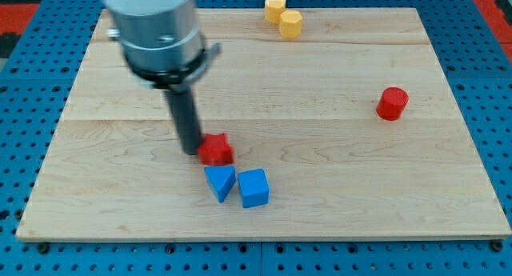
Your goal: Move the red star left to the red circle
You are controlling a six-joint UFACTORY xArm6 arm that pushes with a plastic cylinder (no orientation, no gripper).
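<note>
The red star lies on the wooden board below the middle, a little left of centre. My tip stands at the star's left side, touching or nearly touching it. The red circle is a short red cylinder far to the view's right, well apart from the star. The rod rises from the tip to the grey arm body at the view's top left.
A blue triangle and a blue cube lie side by side just below the red star. A yellow heart and a yellow hexagon sit at the board's top edge. Blue pegboard surrounds the board.
</note>
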